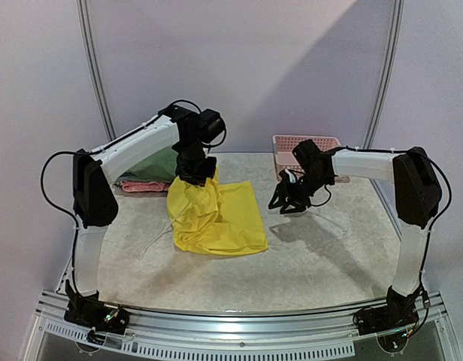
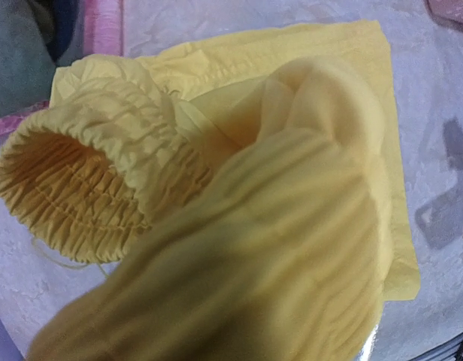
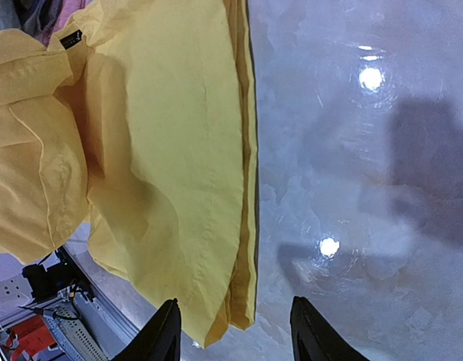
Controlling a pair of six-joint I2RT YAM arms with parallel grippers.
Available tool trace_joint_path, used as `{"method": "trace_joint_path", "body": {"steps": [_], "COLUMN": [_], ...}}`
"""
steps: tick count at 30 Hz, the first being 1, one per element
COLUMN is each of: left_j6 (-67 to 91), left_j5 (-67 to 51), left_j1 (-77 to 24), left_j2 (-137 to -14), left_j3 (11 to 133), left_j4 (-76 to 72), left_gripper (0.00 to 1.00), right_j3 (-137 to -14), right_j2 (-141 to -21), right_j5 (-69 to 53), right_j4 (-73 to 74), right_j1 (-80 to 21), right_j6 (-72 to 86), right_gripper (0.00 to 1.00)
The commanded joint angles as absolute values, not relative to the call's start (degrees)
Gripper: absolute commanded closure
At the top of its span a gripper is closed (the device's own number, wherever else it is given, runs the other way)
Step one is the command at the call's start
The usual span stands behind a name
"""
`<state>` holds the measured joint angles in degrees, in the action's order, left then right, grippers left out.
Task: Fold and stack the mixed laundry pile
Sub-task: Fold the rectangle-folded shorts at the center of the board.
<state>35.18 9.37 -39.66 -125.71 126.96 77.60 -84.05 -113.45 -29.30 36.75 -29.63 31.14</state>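
- Marbled desk: bright yellow shorts, wrinkled, waistband gathered, 9 o'clock of centre.
- Left jaws: clamped on lifted waistband, shorts' 11 o'clock.
- Right jaws: parted, empty, 3 o'clock of shorts.

Soft matt cloth lay on a glossy, marbled counter.
The yellow shorts looked thin and woven, their waistband tightly ribbed; the basket was pink lattice plastic.
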Motion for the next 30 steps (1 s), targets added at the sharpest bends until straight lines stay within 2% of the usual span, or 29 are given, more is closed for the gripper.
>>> {"method": "trace_joint_path", "body": {"steps": [1, 8, 10, 11, 13, 15, 16, 17, 20, 24, 27, 30], "left_j6": [36.17, 35.51, 33.68, 32.60, 30.35, 28.59, 28.01, 27.88, 28.72, 32.29, 33.16, 34.01], "left_j5": [5.60, 0.57, -4.10, -6.40, -11.58, -16.37, -18.84, -21.72, -28.96, -35.98, -33.26, -28.04], "left_j1": [-41.79, -42.96, -43.65, -44.05, -44.81, -45.37, -45.62, -45.77, -45.48, -43.50, -41.67, -38.67], "left_j2": [-128.15, -132.98, -135.09, -135.98, -136.77, -135.91, -134.70, -133.24, -128.46, -122.20, -117.88, -113.91], "left_j3": [130.68, 137.77, 140.99, 142.21, 143.15, 143.06, 142.43, 141.24, 136.70, 129.28, 124.35, 117.56], "left_j4": [101.43, 100.77, 99.51, 98.77, 96.60, 94.07, 92.12, 89.52, 80.01, 68.64, 65.87, 65.96], "left_gripper": [1.00, 1.00, 1.00, 0.96, 0.81, 0.52, 0.42, 0.37, 0.12, 0.06, 0.07, 0.10], "right_j3": [-83.16, -82.76, -82.31, -82.04, -81.83, -81.83, -81.71, -81.55, -80.86, -78.74, -76.85, -77.42], "right_j2": [-115.65, -116.45, -116.39, -116.28, -115.98, -115.44, -114.99, -114.57, -112.54, -108.64, -103.92, -100.63], "right_j5": [-29.27, -28.66, -28.26, -28.15, -27.81, -26.99, -26.53, -25.84, -22.88, -17.24, -15.51, -20.31], "right_j4": [35.32, 34.07, 33.52, 33.24, 32.58, 32.57, 32.49, 32.38, 32.71, 35.42, 35.97, 34.19], "right_j1": [-29.90, -29.96, -29.93, -29.91, -29.86, -29.67, -29.37, -29.21, -28.05, -24.67, -21.25, -20.22], "right_j6": [32.05, 33.69, 34.36, 34.78, 35.83, 36.69, 37.26, 37.83, 39.86, 43.30, 44.14, 40.20], "right_gripper": [0.50, 0.50, 0.51, 0.51, 0.50, 0.50, 0.51, 0.50, 0.50, 0.49, 0.49, 0.48]}}
